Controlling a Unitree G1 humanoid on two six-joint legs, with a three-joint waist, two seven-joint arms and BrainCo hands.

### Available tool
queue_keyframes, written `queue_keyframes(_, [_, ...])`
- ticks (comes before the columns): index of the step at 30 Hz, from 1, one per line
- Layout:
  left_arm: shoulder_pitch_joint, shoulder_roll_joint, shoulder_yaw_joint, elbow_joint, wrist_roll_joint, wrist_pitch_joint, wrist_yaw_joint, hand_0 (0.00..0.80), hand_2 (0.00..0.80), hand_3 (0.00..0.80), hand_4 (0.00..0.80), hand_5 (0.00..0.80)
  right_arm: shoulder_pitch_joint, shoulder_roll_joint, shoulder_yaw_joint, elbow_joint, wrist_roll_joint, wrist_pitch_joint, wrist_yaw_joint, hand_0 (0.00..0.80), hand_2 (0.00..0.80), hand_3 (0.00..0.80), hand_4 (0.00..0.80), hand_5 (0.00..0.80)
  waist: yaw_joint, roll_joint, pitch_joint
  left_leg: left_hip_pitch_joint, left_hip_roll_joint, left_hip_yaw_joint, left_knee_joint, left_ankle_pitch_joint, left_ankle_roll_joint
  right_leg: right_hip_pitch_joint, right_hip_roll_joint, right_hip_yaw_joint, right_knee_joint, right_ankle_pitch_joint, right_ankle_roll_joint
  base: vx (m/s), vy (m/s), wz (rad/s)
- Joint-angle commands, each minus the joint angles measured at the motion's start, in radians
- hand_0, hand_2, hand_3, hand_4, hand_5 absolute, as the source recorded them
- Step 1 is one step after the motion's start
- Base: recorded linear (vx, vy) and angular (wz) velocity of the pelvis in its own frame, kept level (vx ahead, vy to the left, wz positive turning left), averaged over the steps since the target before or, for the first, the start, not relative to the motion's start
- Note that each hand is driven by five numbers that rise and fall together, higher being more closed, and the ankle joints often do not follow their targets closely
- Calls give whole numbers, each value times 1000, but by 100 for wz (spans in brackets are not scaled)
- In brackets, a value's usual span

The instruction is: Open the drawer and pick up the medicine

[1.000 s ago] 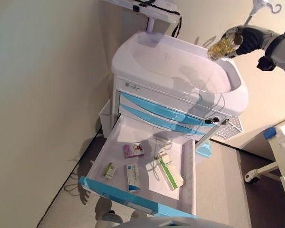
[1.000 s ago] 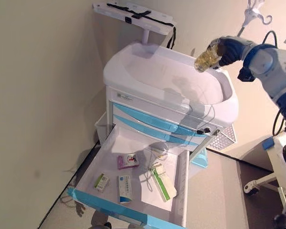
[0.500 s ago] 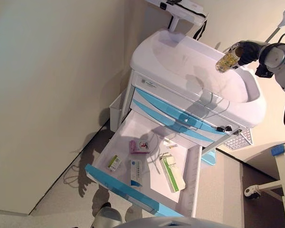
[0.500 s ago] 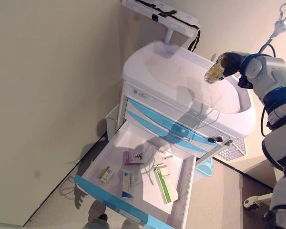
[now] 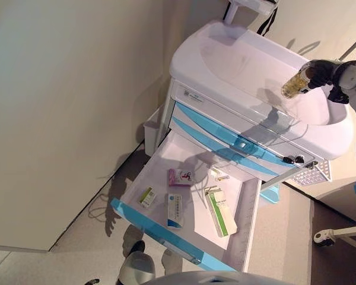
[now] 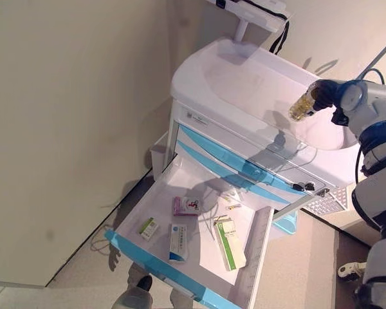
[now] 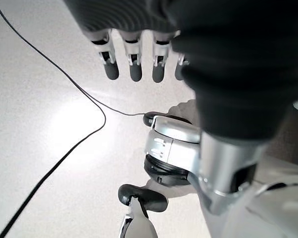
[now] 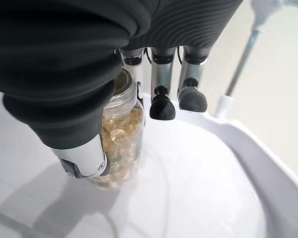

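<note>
Four medicine boxes (image 5: 175,210) lie in the pulled-out drawer (image 5: 157,228) of the white and blue cart (image 5: 225,124). Only the left wrist view shows the left hand (image 7: 139,44), fingers straight, holding nothing, over the floor (image 7: 44,129). Farther right, the right hand (image 5: 316,72) curls round a clear medicine bottle (image 5: 295,86) of yellow capsules, raised above the cart's white top (image 5: 249,65).

The bottle (image 8: 120,144) in the right hand (image 8: 84,158) is looking like clear, shiny plastic or glass, showing smooth yellow capsules inside. The cart top (image 5: 237,65) under it is shining like smooth white plastic. The hand's cover is looking dark, ribbed and matt.
</note>
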Motion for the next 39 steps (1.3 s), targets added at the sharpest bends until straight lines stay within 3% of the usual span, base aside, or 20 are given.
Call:
queue_keyframes(1, [-4, 26, -26, -16, -33, -3, -14, 0, 0, 0, 0, 0, -42, -38, -18, 41, 25, 31, -16, 800, 800, 800, 800, 800, 33, 3, -2, 7, -3, 15, -3, -34, -1, -96, -14, -20, 78, 65, 37, 0, 0, 0])
queue_keyframes(12, [-6, 28, -38, -16, -21, -1, -15, 0, 0, 0, 0, 0, -46, -36, -18, 41, 36, 40, 8, 800, 800, 800, 800, 800, 40, 19, 10, -6, -5, 8, -3, -27, -2, -105, -15, -24, 72, 70, 37, -1, -3, 2])
queue_keyframes(32, [-21, 27, -54, -12, -5, 4, -14, 0, 0, 0, 0, 0, -23, -2, -27, 31, 5, 40, 20, 800, 800, 800, 800, 800, 45, 10, 22, -13, -6, -2, -2, -25, 0, -109, -16, -37, 69, 74, 40, 0, -2, 1])
queue_keyframes(33, [-22, 28, -54, -13, -3, 5, -14, 0, 0, 0, 0, 0, -21, -1, -27, 29, 3, 40, 21, 700, 700, 700, 700, 700, 46, 9, 23, -14, -6, -2, -2, -25, -1, -109, -16, -40, 70, 74, 40, 0, 0, 0])
queue_keyframes(34, [-22, 30, -54, -12, -2, 4, -15, 0, 0, 0, 0, 0, -23, -1, -26, 29, 2, 40, 20, 511, 511, 511, 511, 511, 46, 9, 24, -14, -6, -3, -2, -26, 0, -110, -16, -40, 70, 74, 40, 0, 0, 0])
queue_keyframes(35, [-22, 29, -55, -12, -1, 4, -15, 0, 0, 0, 0, 0, -23, -1, -25, 29, 0, 41, 23, 229, 229, 229, 229, 229, 46, 8, 24, -15, -6, -4, -1, -26, 0, -110, -16, -39, 70, 74, 39, 0, 0, 0])
queue_keyframes(36, [-23, 30, -56, -12, -1, 5, -15, 0, 0, 0, 0, 0, -22, -1, -24, 28, 0, 39, 19, 0, 0, 0, 0, 0, 47, 7, 24, -15, -7, -4, -1, -26, 0, -111, -15, -40, 71, 73, 40, 0, 0, 0])
queue_keyframes(39, [-23, 27, -57, -11, -3, 4, -13, 0, 0, 0, 0, 0, -22, 1, -31, 23, 1, 38, 12, 0, 0, 0, 0, 0, 46, 5, 25, -15, -7, -4, 0, -28, 0, -111, -16, -39, 71, 74, 40, 0, 0, 0])
